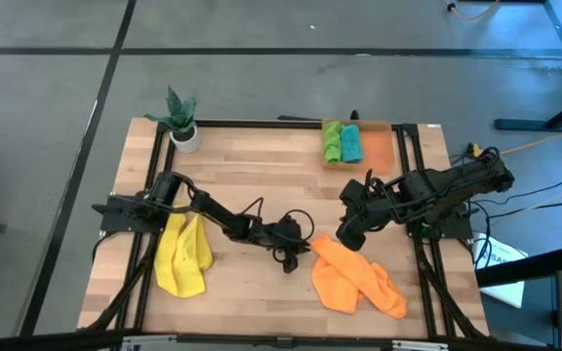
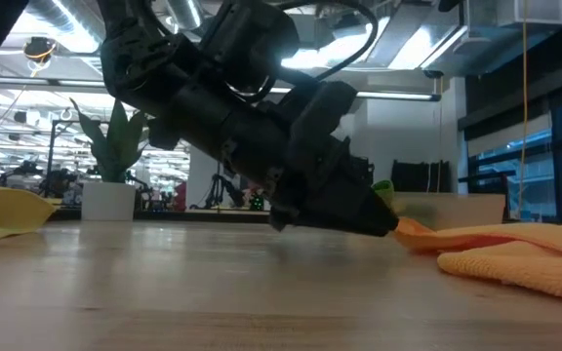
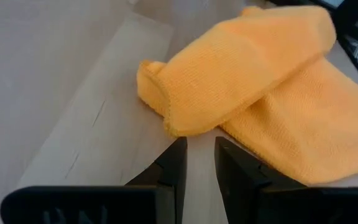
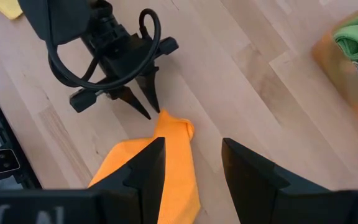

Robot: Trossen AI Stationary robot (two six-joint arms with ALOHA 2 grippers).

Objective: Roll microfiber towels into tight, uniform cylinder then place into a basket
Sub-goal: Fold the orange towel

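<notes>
An orange towel (image 1: 359, 283) lies loosely folded on the table at the near right, one doubled-over corner (image 3: 166, 106) pointing toward the table's left. My left gripper (image 1: 298, 255) reaches in low from the left, tilted slightly down. Its fingers are a little open and their tips stand right at that corner (image 4: 166, 121), with nothing between them. My right gripper (image 1: 344, 239) hangs open above the towel's far end, holding nothing. A yellow towel (image 1: 183, 255) lies crumpled at the near left. The basket (image 1: 383, 146) at the far right holds a rolled green towel (image 1: 332, 141) and a rolled teal towel (image 1: 351, 144). My left gripper's fingertips (image 3: 180, 149) come in low from the table's left and stand against the edge of the orange towel's doubled-over corner (image 3: 176, 129). I cannot tell whether they touch it. The towel lies flat on the table.
A small potted plant (image 1: 181, 122) stands at the far left corner. Bare wood lies between the yellow towel and the orange one, and across the table's middle up to the basket. Black frame rails (image 1: 413, 195) run along the table's sides.
</notes>
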